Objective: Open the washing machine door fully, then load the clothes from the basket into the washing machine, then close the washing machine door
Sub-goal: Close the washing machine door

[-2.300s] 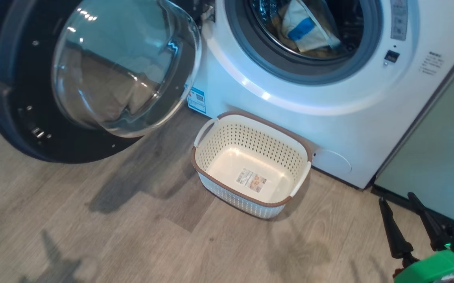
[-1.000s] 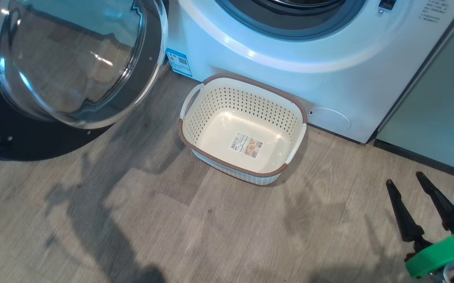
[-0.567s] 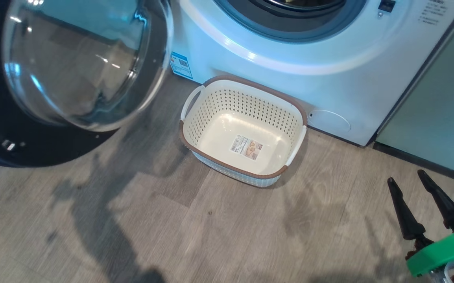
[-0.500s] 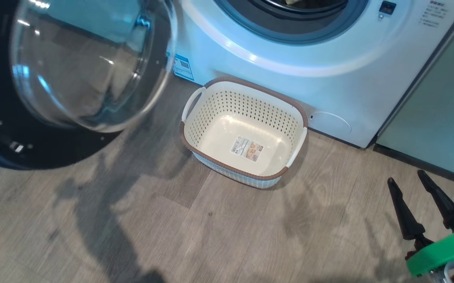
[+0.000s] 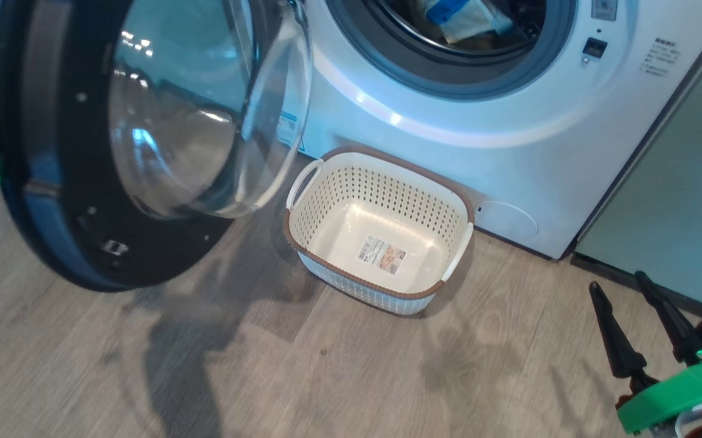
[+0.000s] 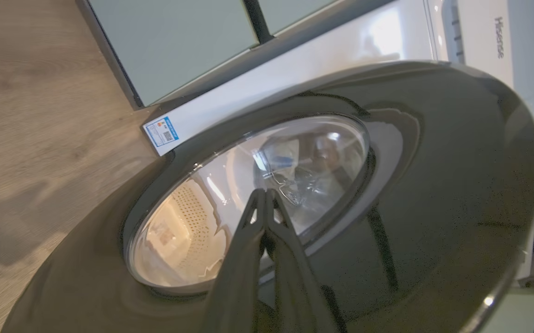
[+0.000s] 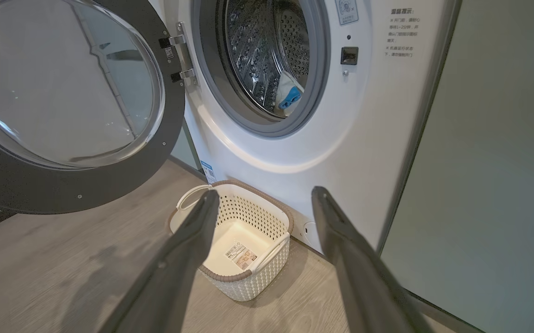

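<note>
**Door swung out, clothes in drum, basket on floor**

- Washing machine door (image 5: pixel 53 182): stands open on its metal hinge (image 7: pixel 176 58) at the left side of the washing machine (image 5: pixel 448 158). Inner face and domed glass bowl turned toward the drum opening. In the head view its lower black rim hangs above the floor (image 5: pixel 266 365), left of the basket.
- Clothes (image 5: pixel 460 15): inside the perforated steel drum (image 7: pixel 257 41), behind the grey gasket ring (image 5: pixel 448 85). A pale fabric heap with a blue patch, low in the drum; seen in the right wrist view too (image 7: pixel 289 95).
- Basket (image 5: pixel 387 191): on the floor just before the machine's front panel, below the drum opening and a little left of it. Upright, printed label on its floor in plain sight. One white loop handle faces the door, the other faces the pale green cabinet (image 5: pixel 679 201).
- Left tool (image 6: pixel 265 196): fingers pressed together, nothing between them. It lies along the door's glossy outer face, tips over the round window. Whether the tips touch the glass, I cannot tell. The machine's blue sticker (image 6: pixel 161 132) shows past the door's edge.
- Right tool (image 5: pixel 617 281): fingers spread wide, holding nothing. It is held well above the floor, pointing nearly level toward the machine, well apart from the basket. In its own wrist view (image 7: pixel 264 193) the fingers frame the basket (image 7: pixel 248 286).
</note>
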You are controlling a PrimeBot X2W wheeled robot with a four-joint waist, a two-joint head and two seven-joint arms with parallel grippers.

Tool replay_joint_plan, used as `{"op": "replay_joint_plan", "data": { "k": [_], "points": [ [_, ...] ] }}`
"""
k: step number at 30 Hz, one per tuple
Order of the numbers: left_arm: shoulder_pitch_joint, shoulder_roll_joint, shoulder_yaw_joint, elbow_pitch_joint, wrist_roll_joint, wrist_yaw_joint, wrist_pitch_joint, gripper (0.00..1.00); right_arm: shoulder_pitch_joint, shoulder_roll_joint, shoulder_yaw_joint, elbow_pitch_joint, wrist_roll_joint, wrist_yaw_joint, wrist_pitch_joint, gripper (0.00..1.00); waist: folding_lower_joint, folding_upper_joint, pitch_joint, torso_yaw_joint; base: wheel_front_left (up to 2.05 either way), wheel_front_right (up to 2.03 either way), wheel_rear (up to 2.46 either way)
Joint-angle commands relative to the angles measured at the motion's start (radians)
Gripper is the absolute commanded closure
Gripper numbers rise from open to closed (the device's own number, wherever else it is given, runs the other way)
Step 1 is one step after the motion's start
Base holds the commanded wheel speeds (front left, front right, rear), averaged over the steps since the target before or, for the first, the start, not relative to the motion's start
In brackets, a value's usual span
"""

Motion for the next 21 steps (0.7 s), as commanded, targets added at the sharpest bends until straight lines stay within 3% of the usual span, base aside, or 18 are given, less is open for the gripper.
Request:
{"op": "replay_joint_plan", "data": {
  "k": [1, 13, 21],
  "points": [
    [-0.022, 0.050, 0.015, -0.040, -0.008, -0.007, 0.009, 1.00, -0.007, -0.009, 0.007, -0.024, 0.004, 0.000, -0.007, 0.00, 0.0001, 0.0000, -0.006, 0.003, 0.00, 0.00, 0.00],
    [0.043, -0.068, -0.081, -0.198, -0.004, -0.006, 0.085, 1.00, 0.025, 0.033, -0.020, -0.020, 0.003, 0.000, -0.007, 0.00, 0.0001, 0.0000, -0.069, 0.005, 0.00, 0.00, 0.00],
    [0.106, -0.160, -0.088, -0.299, -0.030, 0.031, 0.074, 1.00, 0.033, 0.046, -0.029, -0.022, 0.002, 0.000, -0.007, 0.00, 0.0001, 0.0000, -0.086, -0.021, 0.00, 0.00, 0.00]
  ]
}}
